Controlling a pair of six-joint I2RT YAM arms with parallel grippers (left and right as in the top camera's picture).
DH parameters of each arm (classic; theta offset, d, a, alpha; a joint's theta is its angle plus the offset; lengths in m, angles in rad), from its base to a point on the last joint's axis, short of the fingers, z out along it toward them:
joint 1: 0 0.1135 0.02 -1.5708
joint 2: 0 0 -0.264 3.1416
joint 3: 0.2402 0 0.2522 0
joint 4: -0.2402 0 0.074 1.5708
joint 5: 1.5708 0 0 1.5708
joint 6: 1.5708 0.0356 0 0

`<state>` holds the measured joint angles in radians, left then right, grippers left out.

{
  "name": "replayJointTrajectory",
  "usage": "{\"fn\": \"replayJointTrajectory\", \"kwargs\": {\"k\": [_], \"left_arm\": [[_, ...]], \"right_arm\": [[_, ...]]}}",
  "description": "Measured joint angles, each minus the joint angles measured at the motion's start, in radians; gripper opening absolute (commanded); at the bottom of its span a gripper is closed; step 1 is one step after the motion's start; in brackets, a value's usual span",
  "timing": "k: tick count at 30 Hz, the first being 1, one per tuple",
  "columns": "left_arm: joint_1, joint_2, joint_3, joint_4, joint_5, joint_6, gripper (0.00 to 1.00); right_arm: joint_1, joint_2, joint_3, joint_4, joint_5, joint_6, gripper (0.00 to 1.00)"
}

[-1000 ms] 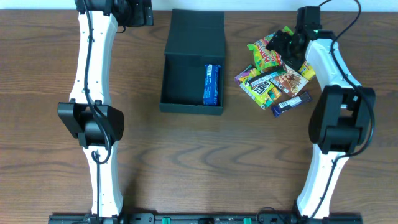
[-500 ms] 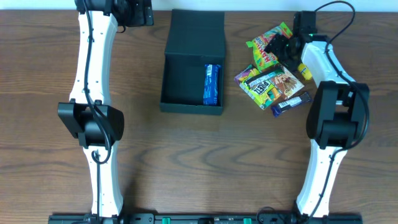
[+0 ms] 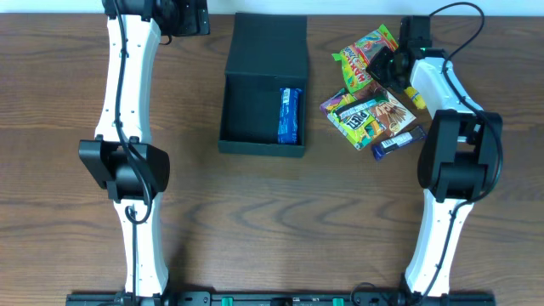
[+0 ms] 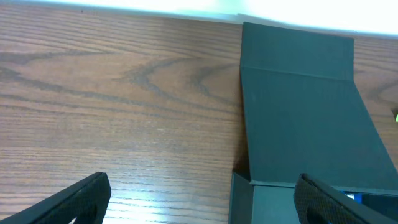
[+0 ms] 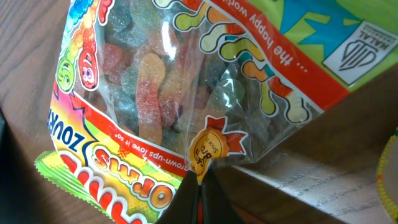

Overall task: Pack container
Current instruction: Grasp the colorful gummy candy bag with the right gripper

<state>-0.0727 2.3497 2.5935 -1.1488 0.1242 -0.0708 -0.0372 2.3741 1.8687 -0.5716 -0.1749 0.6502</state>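
Your right pincer (image 5: 200,186) is pressed together, pinching the edge of the clear green-and-orange sour gummy worm bag (image 5: 174,81) at 12 o'clock of the pile of colourful snack packets (image 3: 374,115). Your left pincer (image 4: 202,186) stands spread over the wooden tabletop (image 4: 112,93). The dark teal-black square cardboard container (image 3: 255,102) lies open at the pile's 9 o'clock, with a blue packet (image 3: 291,115) inside.

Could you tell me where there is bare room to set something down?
Bare: container floor left of the blue packet; table in front of it. Crowded: the snack pile, where the right tool grips the worms bag.
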Motion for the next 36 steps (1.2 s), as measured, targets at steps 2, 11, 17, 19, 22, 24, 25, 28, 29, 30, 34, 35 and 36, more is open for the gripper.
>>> {"fn": "replayJointTrajectory", "kwargs": {"k": [2,11,17,19,22,24,25,28,29,30,34,35,36], "left_arm": [[0.000,0.000,0.000,0.000,0.000,0.000,0.95],[0.000,0.000,0.000,0.000,0.000,0.000,0.95],[0.000,0.000,0.000,0.001,0.000,0.000,0.95],[0.000,0.000,0.000,0.002,0.000,0.000,0.95],[0.000,0.000,0.000,0.005,0.000,0.000,0.95],[0.000,0.000,0.000,0.004,0.000,0.000,0.95],[0.000,0.000,0.000,0.005,0.000,0.000,0.95],[0.000,0.000,0.000,0.005,0.000,0.000,0.95],[0.000,0.000,0.000,0.005,0.000,0.000,0.95],[0.000,0.000,0.000,0.005,0.000,0.000,0.95],[0.008,0.000,0.000,0.004,0.000,0.000,0.95],[0.013,0.000,0.000,0.004,0.000,0.000,0.95],[0.018,0.000,0.000,0.005,0.000,0.000,0.95]], "right_arm": [[0.000,0.000,0.000,0.000,-0.006,-0.002,0.01],[0.000,-0.003,0.020,-0.063,-0.042,-0.083,0.01],[0.004,-0.090,0.024,-0.109,-0.057,-0.196,0.02],[0.008,-0.150,0.025,-0.118,-0.061,-0.226,0.02],[0.013,-0.248,0.031,-0.135,-0.077,-0.261,0.02],[0.013,-0.301,0.034,-0.152,-0.097,-0.274,0.02],[0.013,-0.324,0.035,-0.159,-0.108,-0.280,0.01],[0.015,-0.389,0.043,-0.195,-0.155,-0.304,0.01],[0.018,-0.403,0.043,-0.205,-0.171,-0.312,0.01],[0.022,-0.411,0.044,-0.213,-0.181,-0.317,0.02],[0.058,-0.433,0.044,-0.249,-0.253,-0.332,0.01],[0.069,-0.434,0.044,-0.256,-0.268,-0.333,0.01],[0.084,-0.434,0.044,-0.266,-0.287,-0.334,0.02]]}}
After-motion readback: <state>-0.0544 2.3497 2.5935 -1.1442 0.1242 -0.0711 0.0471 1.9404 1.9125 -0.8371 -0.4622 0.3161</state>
